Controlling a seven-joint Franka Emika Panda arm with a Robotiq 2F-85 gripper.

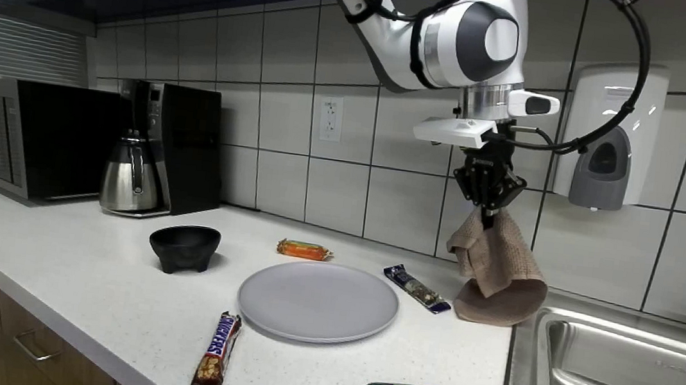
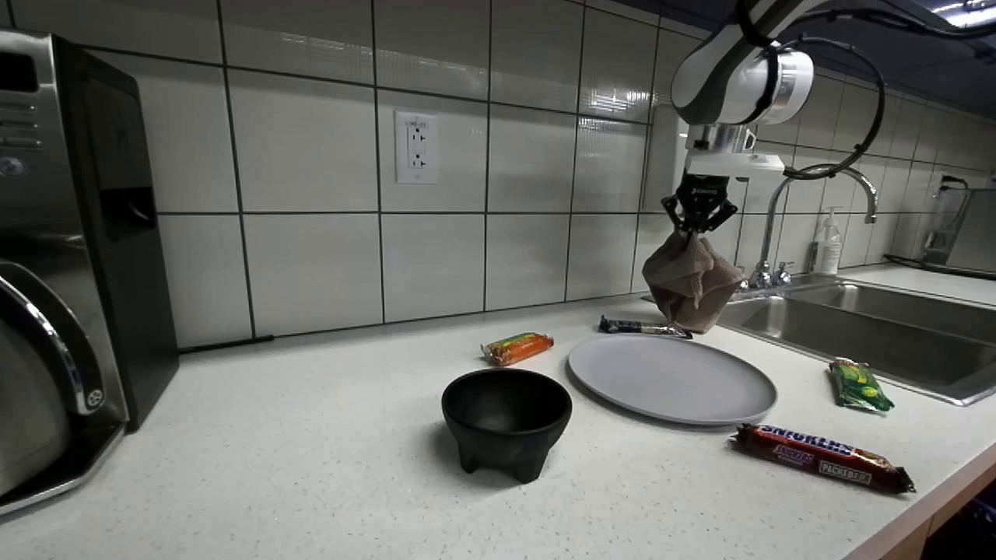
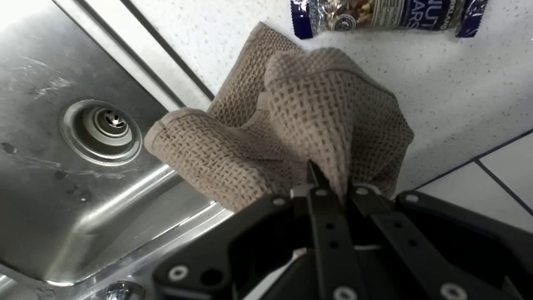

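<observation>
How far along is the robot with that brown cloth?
Looks done: the grasp, with the pincer shut on the brown cloth. In hand: the brown cloth, hanging in folds near the sink; whether it touches the counter is unclear. Left: probably setting it down and letting go, since it hangs bunched from the pincer.

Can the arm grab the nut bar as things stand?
Probably not: the fingers are closed on the cloth, which hangs beside the nut bar. Nothing seems to lie on it, so free fingers likely could.

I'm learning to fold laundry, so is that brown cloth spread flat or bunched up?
Bunched up: the gripper pinches the brown cloth, which hangs in loose folds.
</observation>
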